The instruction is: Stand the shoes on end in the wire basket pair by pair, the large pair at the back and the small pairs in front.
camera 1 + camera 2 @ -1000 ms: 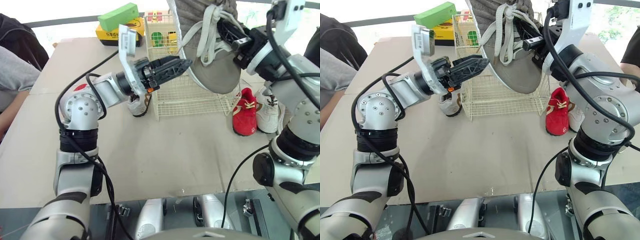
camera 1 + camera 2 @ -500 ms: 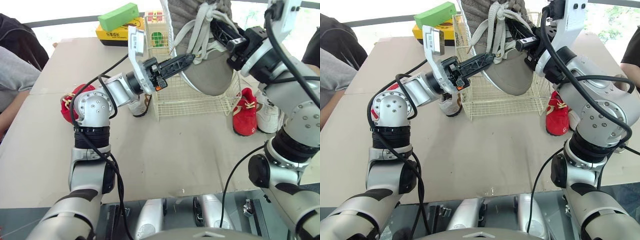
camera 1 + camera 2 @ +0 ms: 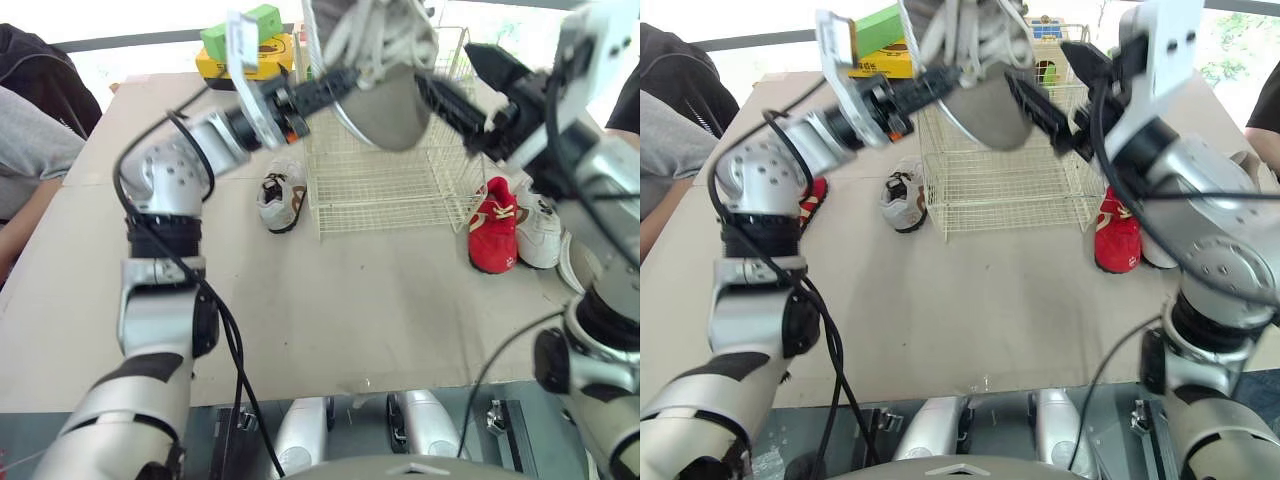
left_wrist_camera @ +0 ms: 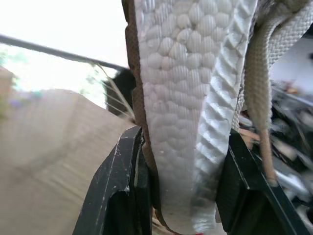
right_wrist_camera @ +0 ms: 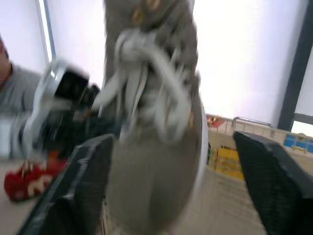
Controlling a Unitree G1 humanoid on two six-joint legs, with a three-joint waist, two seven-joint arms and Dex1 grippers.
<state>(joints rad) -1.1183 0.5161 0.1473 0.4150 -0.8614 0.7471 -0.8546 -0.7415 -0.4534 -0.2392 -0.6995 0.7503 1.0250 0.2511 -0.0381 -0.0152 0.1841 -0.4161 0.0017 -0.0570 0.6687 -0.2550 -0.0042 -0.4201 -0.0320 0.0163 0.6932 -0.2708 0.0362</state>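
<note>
Large grey shoe [image 3: 385, 90] hanging over the wire basket's [image 3: 392, 185] open top, brown-and-white shoe [image 3: 279, 197] lying near its left wall, red shoe [image 3: 492, 226] and white shoe [image 3: 541, 228] crowding its right side, table [image 3: 350, 295] stretching bare in front.

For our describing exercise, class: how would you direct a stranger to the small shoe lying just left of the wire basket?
Find the wire basket in the middle of the table. On the table by its left side lies one small shoe. It is white with brown trim, unlike the red shoe right of the basket.
</note>
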